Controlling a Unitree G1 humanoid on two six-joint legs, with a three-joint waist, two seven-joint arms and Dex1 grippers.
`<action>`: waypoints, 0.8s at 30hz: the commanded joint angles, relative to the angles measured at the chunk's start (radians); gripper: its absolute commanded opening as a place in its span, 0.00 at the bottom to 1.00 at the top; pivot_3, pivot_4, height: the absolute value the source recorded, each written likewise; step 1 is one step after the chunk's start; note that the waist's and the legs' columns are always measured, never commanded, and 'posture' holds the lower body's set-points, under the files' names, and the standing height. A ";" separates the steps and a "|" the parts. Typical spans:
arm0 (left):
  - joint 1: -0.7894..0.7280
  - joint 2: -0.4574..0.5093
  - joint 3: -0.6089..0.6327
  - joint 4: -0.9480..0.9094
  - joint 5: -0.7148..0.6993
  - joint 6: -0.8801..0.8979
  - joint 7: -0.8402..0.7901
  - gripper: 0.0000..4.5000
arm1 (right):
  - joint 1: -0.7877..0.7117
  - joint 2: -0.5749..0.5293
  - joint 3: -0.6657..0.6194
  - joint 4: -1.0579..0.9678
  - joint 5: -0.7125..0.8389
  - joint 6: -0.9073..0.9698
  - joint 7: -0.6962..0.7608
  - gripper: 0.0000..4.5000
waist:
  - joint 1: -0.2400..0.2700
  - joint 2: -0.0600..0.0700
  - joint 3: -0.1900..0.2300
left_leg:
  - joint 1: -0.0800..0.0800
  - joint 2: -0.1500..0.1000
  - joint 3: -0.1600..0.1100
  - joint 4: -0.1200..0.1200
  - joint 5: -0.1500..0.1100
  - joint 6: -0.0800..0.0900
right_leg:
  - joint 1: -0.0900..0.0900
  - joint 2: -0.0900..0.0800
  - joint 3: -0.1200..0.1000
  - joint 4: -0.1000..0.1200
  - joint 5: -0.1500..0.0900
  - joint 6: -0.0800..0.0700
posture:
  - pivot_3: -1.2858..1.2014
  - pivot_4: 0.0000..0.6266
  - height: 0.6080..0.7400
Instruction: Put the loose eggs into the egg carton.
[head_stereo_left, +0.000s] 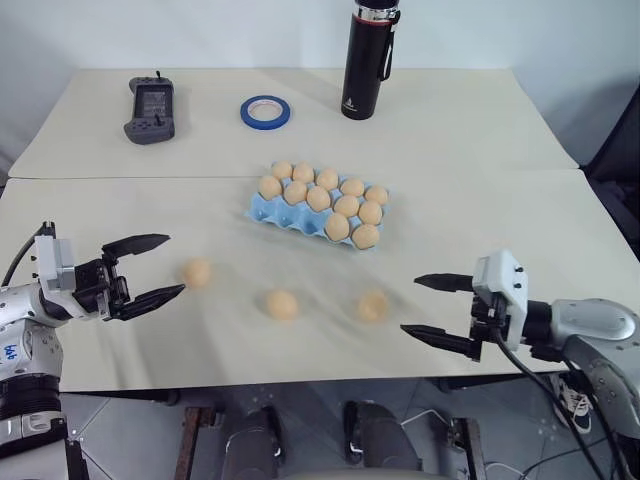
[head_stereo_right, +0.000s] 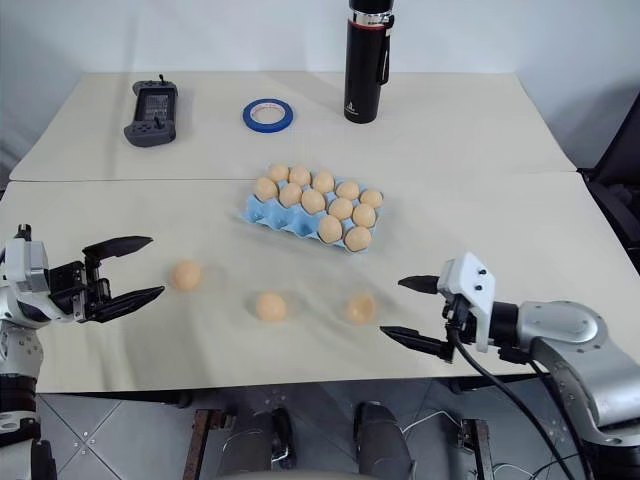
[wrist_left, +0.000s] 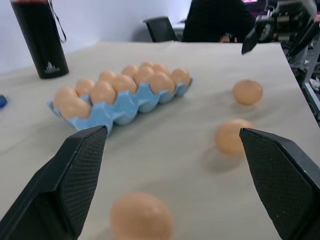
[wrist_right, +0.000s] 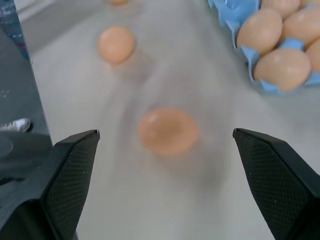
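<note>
Eggs, small, smooth and tan-orange, lie loose in a row of three on the cream table (head_stereo_left: 500, 130): one (head_stereo_left: 197, 272) just ahead of the left gripper (head_stereo_left: 150, 268), whose two black fingers stand spread wide and hold nothing; a middle one (head_stereo_left: 282, 304) between the two grippers; a third (head_stereo_left: 372, 305) just beyond the tips of the right gripper (head_stereo_left: 425, 305), likewise spread and empty; each gripper points inward at its nearest egg, so either could, I judge, close on it from the side. Farther from both grippers sits the light blue moulded egg carton (head_stereo_left: 275, 212), most cups filled with like eggs, its row nearest the grippers looking partly bare. Well past it stand a blue tape ring (head_stereo_left: 265, 111), a grey handheld controller (head_stereo_left: 151, 110) and a tall black flask (head_stereo_left: 369, 62).
</note>
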 joint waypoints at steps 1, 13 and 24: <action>-0.010 0.002 0.025 0.009 -0.040 -0.017 -0.100 1.00 | -0.019 0.025 0.065 0.007 -0.042 -0.043 -0.036 1.00 | 0.001 0.000 0.000 | 0.000 0.000 0.000 0.000 0.000 0.001 | 0.000 0.000 0.000 0.000 0.000 0.001 | 0.52 0.24 1.00; 0.109 0.067 -0.015 -0.005 0.024 -0.057 -0.098 1.00 | -0.181 0.156 0.340 0.238 -0.250 -0.153 -0.087 1.00 | -0.002 0.000 0.000 | -0.001 0.003 0.003 0.000 0.001 0.002 | -0.004 0.000 -0.006 0.002 0.000 0.000 | 0.52 0.24 1.00; 0.143 0.066 -0.015 -0.045 0.020 -0.058 -0.062 1.00 | -0.224 0.179 0.373 0.269 -0.281 -0.138 -0.080 0.64 | 0.000 -0.001 0.000 | -0.001 0.003 0.003 0.000 -0.001 -0.001 | -0.004 -0.001 -0.008 0.002 0.000 -0.001 | 0.52 0.24 1.00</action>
